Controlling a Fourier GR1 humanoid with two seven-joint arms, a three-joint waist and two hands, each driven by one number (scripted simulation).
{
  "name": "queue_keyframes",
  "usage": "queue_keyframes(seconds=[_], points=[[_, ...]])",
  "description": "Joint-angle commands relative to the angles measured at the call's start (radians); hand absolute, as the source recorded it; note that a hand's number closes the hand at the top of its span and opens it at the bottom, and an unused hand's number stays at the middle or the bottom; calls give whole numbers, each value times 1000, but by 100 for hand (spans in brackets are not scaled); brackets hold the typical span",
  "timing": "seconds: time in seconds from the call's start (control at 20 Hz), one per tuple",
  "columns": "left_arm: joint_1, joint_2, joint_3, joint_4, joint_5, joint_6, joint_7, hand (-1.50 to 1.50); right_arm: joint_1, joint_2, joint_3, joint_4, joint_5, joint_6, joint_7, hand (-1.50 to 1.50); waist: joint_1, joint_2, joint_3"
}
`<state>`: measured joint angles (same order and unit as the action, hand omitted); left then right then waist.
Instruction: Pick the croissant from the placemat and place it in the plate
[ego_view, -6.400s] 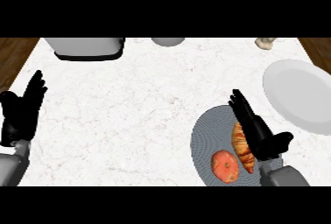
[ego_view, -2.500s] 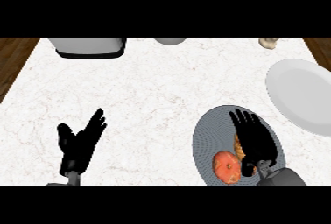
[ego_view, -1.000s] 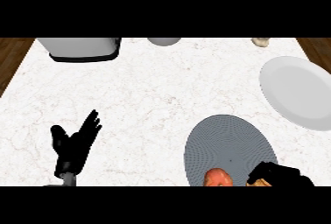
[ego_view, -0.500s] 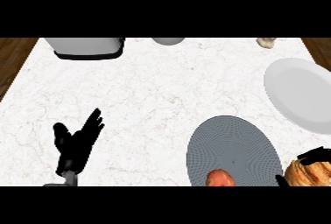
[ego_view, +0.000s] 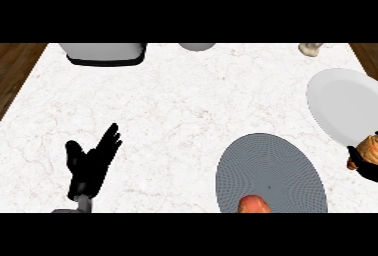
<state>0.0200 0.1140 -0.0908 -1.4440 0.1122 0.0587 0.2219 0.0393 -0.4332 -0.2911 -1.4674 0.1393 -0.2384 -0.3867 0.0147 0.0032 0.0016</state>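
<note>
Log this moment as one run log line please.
stage: carry | right hand: shut on croissant, at plate lower edge | left hand: open, resting | placemat: orange item left

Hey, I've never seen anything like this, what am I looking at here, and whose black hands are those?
This is one picture taken from a humanoid robot's head, looking steeply down at a white marble counter. The black shapes are the robot's own hands. Its left hand shows at the lower left, open, fingers up, resting and holding nothing. Its right hand shows only partly at the right edge, curled round a croissant, lifted off the grey round placemat and carried near the white plate, where it is meant to go. An orange item lies on the placemat's near edge; I cannot tell what it is. Along the far edge sit a grey appliance, a grey bowl-like thing and a small beige object.
</note>
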Motion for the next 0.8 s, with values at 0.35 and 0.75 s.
queue_keyframes(seconds=[0.35, 0.75], points=[[-46, 15, 37, 48, 28, -42, 1, 0, -499, -175, -146, 822, 3, 12, -293, 150, 20, 7, 1], [-24, -34, -42, 20, -24, -23, -11, 0, -646, -289, -113, 1114, 97, 16, -204, 150, 62, 21, 3]])
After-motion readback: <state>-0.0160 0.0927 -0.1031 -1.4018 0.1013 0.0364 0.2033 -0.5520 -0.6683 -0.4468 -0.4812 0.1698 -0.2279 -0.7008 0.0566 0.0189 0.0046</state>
